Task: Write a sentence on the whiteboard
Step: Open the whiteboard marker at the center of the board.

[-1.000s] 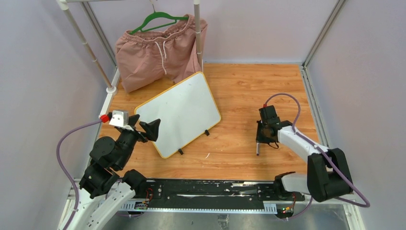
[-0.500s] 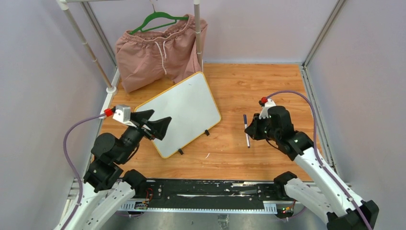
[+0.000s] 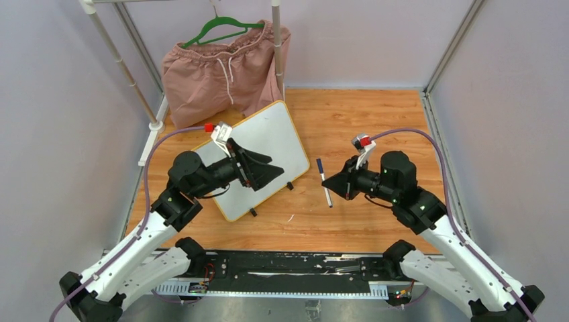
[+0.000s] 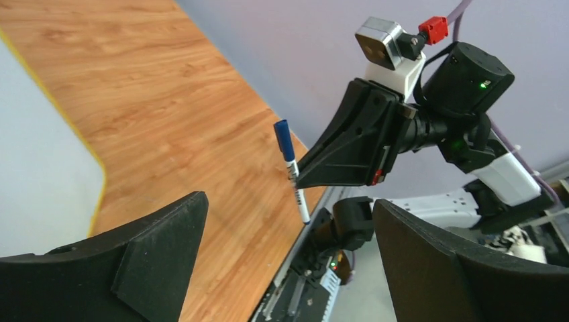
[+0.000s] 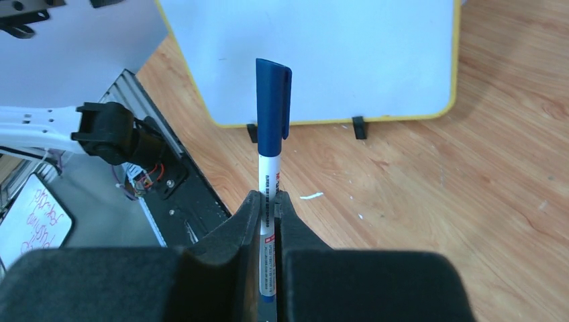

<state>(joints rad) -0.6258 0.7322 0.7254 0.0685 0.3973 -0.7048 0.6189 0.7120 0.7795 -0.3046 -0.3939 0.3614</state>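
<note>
The whiteboard (image 3: 268, 137) with its yellow frame stands tilted on the wooden table, left of centre. Its face is blank and no sentence shows. It also shows in the left wrist view (image 4: 40, 168) and the right wrist view (image 5: 322, 54). My left gripper (image 3: 276, 166) is open and empty, hovering over the board's near right part and pointing right. My right gripper (image 3: 333, 184) is shut on a white marker with a blue cap (image 3: 325, 182), held above the table to the right of the board. In the right wrist view the marker (image 5: 272, 114) sticks out capped end first from the shut fingers (image 5: 268, 201).
Pink shorts on a green hanger (image 3: 225, 67) hang from a white rack (image 3: 276, 47) behind the board. A black rail (image 3: 288, 265) runs along the near table edge. A small white scrap (image 3: 290, 217) lies on the wood near the board's feet.
My right gripper has lifted the marker off the table and carried it left toward the middle. My left arm has swung right, over the whiteboard, with its gripper open.
</note>
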